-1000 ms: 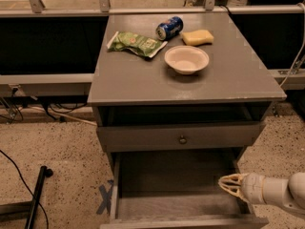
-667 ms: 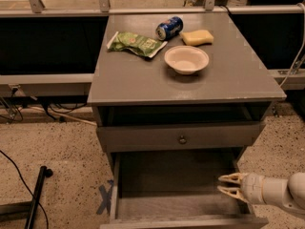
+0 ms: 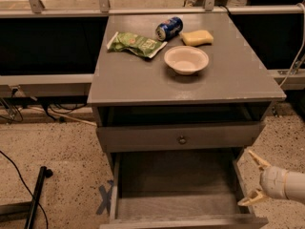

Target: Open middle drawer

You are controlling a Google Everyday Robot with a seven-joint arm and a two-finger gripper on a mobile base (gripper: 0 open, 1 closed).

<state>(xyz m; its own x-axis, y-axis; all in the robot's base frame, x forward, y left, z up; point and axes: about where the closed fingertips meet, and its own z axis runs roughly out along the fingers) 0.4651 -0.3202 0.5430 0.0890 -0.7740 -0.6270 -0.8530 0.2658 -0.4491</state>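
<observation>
The jaws of the robot's pale two-finger gripper [image 3: 245,178] are spread wide and hold nothing, one finger angled up and one down. A second ago they were half open and reached over the right rear corner of the pulled-out grey bottom drawer [image 3: 176,180]. Now the gripper sits further right, just outside that drawer's right wall, low at the right of the view. Its white wrist is cut off by the right edge. Up and to the left of the gripper, apart from it, is the wide grey wooden middle drawer [image 3: 143,138], with a tiny round metal knob [image 3: 182,140] at its centre. A dark gap lies above its flat front, and whether it is fully shut cannot be told. The bottom drawer's own front is cut off by the lower edge. On the grey cabinet top [image 3: 238,75] stand a round white bowl [image 3: 186,59], a crinkled green snack bag [image 3: 136,44], a blue drink can on its side [image 3: 169,27] and a yellow sponge [image 3: 196,37]. On the speckled floor [image 3: 62,161] at left lie a blue tape cross [image 3: 105,199] and a black pole [image 3: 38,194].
</observation>
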